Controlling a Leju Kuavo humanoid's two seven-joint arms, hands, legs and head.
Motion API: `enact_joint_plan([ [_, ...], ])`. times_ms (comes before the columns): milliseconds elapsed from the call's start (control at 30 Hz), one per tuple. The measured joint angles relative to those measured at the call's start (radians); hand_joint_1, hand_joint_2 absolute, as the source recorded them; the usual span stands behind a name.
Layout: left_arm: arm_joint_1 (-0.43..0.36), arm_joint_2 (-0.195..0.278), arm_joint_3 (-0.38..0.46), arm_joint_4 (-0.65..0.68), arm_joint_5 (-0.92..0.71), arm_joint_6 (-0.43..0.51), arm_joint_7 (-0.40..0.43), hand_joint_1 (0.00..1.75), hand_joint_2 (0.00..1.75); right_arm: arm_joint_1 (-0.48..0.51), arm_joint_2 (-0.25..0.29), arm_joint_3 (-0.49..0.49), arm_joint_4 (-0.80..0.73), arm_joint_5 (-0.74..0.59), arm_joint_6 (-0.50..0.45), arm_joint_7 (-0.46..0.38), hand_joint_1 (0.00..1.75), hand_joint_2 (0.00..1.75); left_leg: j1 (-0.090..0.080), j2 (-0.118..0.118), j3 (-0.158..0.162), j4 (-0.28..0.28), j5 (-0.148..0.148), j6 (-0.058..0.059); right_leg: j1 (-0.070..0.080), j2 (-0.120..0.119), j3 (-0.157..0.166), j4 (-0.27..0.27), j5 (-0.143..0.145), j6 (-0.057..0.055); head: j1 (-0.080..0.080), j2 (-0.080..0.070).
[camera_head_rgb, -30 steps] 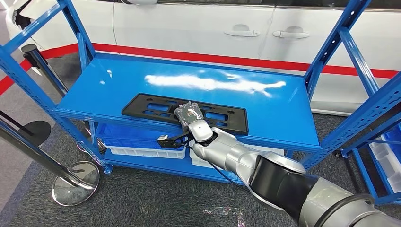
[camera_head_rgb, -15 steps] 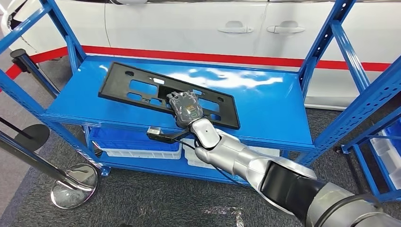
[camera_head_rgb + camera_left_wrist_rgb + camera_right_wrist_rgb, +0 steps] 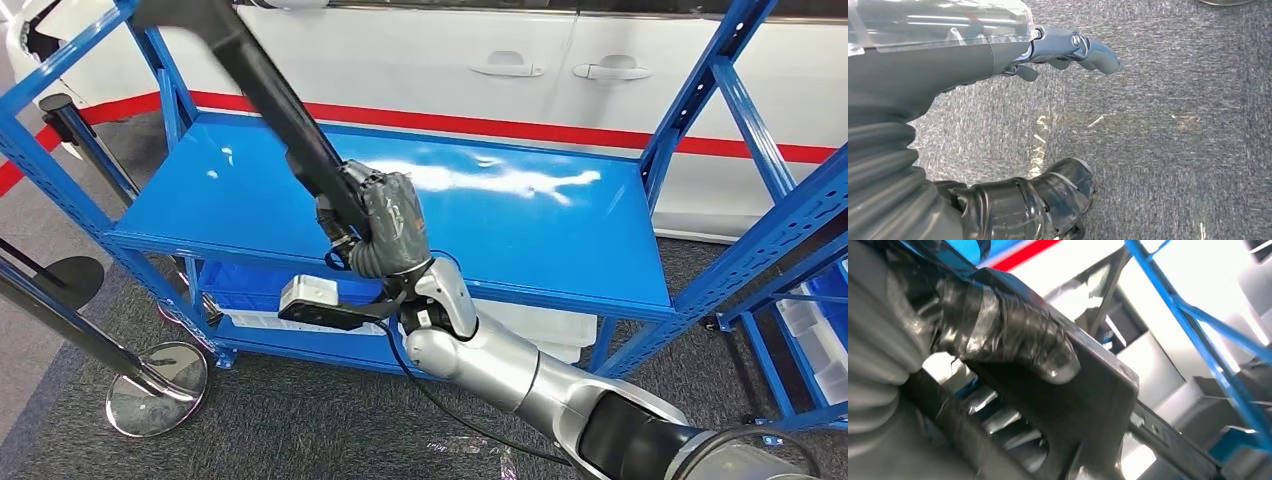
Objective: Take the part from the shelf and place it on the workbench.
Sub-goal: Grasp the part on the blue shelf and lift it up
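My right hand (image 3: 385,225) grips the long black plastic part (image 3: 262,85), a flat slotted panel. The part is off the blue shelf (image 3: 520,235) and tilted steeply, its far end up at the picture's top left. In the right wrist view the thumb (image 3: 1013,337) lies across the black part (image 3: 1088,405), which runs close past the camera. My left hand (image 3: 998,50) hangs over grey carpet with its fingers apart and nothing in it.
The blue shelf rack has uprights (image 3: 700,90) at both sides and white bins (image 3: 550,330) on its lower level. A white car (image 3: 450,60) stands behind it, beyond a red barrier belt. A chrome barrier-post base (image 3: 160,385) sits on the carpet at the left.
The right hand has lifted the black part off the shelf top and swung it from nearly flat to steeply tilted, its far end rising to the upper left.
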Motion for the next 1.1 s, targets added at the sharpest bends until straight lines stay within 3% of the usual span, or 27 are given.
enact_joint_plan([
  [100,0.001,0.001,0.01,0.0,0.007,-0.002,-0.009,0.0,1.75,0.009,-0.002,-0.012,-0.107,-0.275,0.002,-0.124,1.75,1.75,-0.004,-0.001,-0.021,0.031,-0.01,-0.015,-0.004,0.0,0.078,-0.159,0.061,-0.004,0.0,0.0],
  [233,0.002,0.003,0.018,0.0,0.0,-0.02,-0.001,0.0,1.75,0.017,-0.003,-0.013,-0.221,-0.566,0.036,-0.265,1.75,1.75,-0.004,-0.001,-0.037,0.041,-0.009,-0.034,0.0,0.004,0.073,-0.174,0.078,-0.033,-0.001,0.0],
  [300,0.002,0.003,0.019,0.0,-0.001,-0.028,0.006,0.0,1.75,0.018,-0.003,-0.013,-0.261,-0.642,0.059,-0.305,1.75,1.75,-0.001,0.0,-0.056,0.085,-0.054,-0.044,-0.003,0.001,0.063,-0.178,0.09,-0.048,-0.002,0.0],
  [400,0.002,0.003,0.02,0.0,-0.002,-0.041,0.014,0.0,1.75,0.023,-0.003,-0.013,-0.301,-0.699,0.084,-0.336,1.75,1.75,0.003,0.001,-0.106,0.255,-0.175,-0.055,-0.002,-0.002,0.039,-0.179,0.11,-0.056,-0.002,0.0],
  [433,0.003,0.003,0.02,0.0,-0.001,-0.044,0.016,0.0,1.75,0.026,-0.003,-0.013,-0.309,-0.709,0.089,-0.34,1.75,1.75,0.003,0.001,-0.109,0.292,-0.195,-0.055,-0.001,-0.003,0.028,-0.179,0.118,-0.056,-0.002,0.0],
  [467,0.003,0.003,0.02,0.0,-0.001,-0.047,0.017,0.0,1.75,0.029,-0.003,-0.013,-0.315,-0.718,0.094,-0.343,1.75,1.75,0.003,0.001,-0.094,0.295,-0.198,-0.054,0.001,-0.004,0.017,-0.179,0.127,-0.056,-0.002,0.0],
  [500,0.003,0.003,0.02,0.0,-0.002,-0.05,0.018,0.0,1.75,0.03,-0.003,-0.013,-0.321,-0.726,0.098,-0.346,1.75,1.75,0.002,0.001,-0.059,0.258,-0.185,-0.05,0.001,-0.004,0.007,-0.179,0.136,-0.055,-0.002,0.0],
  [567,0.001,0.003,0.02,0.0,-0.002,-0.052,0.018,0.0,1.75,0.032,-0.003,-0.013,-0.334,-0.745,0.109,-0.353,1.75,1.75,-0.001,0.001,0.043,0.114,-0.145,-0.04,0.002,-0.004,-0.008,-0.18,0.153,-0.05,-0.002,0.0],
  [633,-0.004,0.003,0.02,0.0,-0.006,-0.054,0.017,0.0,1.75,0.033,-0.003,-0.013,-0.346,-0.767,0.128,-0.363,1.75,1.75,-0.01,0.0,0.098,0.017,-0.123,-0.029,0.001,-0.006,-0.011,-0.187,0.171,-0.038,-0.002,0.0],
  [733,-0.008,0.003,0.02,0.0,-0.012,-0.067,0.013,0.0,1.75,0.033,-0.004,-0.013,-0.356,-0.802,0.179,-0.378,1.75,1.75,-0.014,-0.001,0.087,-0.002,-0.093,-0.011,-0.003,-0.008,-0.009,-0.209,0.199,-0.017,-0.005,0.0],
  [767,-0.009,0.004,0.02,0.0,-0.015,-0.077,0.014,0.0,1.75,0.033,-0.004,-0.013,-0.357,-0.812,0.198,-0.383,1.75,1.75,-0.012,0.001,0.082,-0.01,-0.077,-0.005,-0.002,-0.008,-0.013,-0.208,0.191,-0.013,-0.004,0.0],
  [800,-0.011,0.004,0.02,0.0,-0.018,-0.088,0.015,0.0,1.75,0.032,-0.004,-0.013,-0.358,-0.819,0.214,-0.387,1.75,1.75,-0.009,0.004,0.075,-0.018,-0.059,0.002,-0.002,-0.007,-0.021,-0.189,0.161,-0.011,-0.003,0.0],
  [833,-0.015,0.004,0.02,0.0,-0.02,-0.099,0.017,0.0,1.75,0.031,-0.005,-0.013,-0.359,-0.823,0.226,-0.39,1.75,1.75,-0.006,0.006,0.064,-0.022,-0.042,0.007,-0.002,-0.007,-0.034,-0.147,0.112,-0.009,-0.002,0.0],
  [900,-0.023,0.004,0.02,0.0,-0.024,-0.114,0.021,0.0,1.75,0.031,-0.005,-0.013,-0.359,-0.827,0.241,-0.392,1.75,1.75,-0.008,0.008,0.033,-0.021,-0.016,0.013,-0.001,-0.008,-0.057,-0.022,0.008,-0.006,0.0,0.0],
  [933,-0.025,0.004,0.02,0.0,-0.024,-0.118,0.023,0.0,1.75,0.031,-0.006,-0.013,-0.359,-0.83,0.246,-0.393,1.75,1.75,-0.009,0.009,0.017,-0.018,-0.005,0.012,-0.001,-0.008,-0.06,0.032,-0.016,-0.004,0.0,0.0],
  [1000,-0.029,0.004,0.02,0.0,-0.025,-0.122,0.025,0.0,1.75,0.031,-0.006,-0.013,-0.359,-0.838,0.253,-0.393,1.75,1.75,-0.009,0.01,-0.018,-0.01,0.014,0.01,-0.001,-0.008,-0.024,0.055,0.001,-0.001,0.0,0.0],
  [1033,-0.029,0.004,0.02,0.0,-0.026,-0.123,0.026,0.0,1.75,0.031,-0.006,-0.013,-0.359,-0.842,0.255,-0.393,1.75,1.75,-0.009,0.01,-0.035,-0.004,0.023,0.007,-0.001,-0.008,0.02,0.016,0.022,-0.001,0.0,0.0],
  [1100,-0.031,0.004,0.02,0.0,-0.026,-0.125,0.028,0.0,1.75,0.029,-0.006,-0.013,-0.359,-0.847,0.26,-0.393,1.75,1.75,-0.01,0.009,-0.063,0.012,0.036,-0.002,0.001,-0.007,0.119,-0.109,0.026,-0.006,0.0,0.0],
])
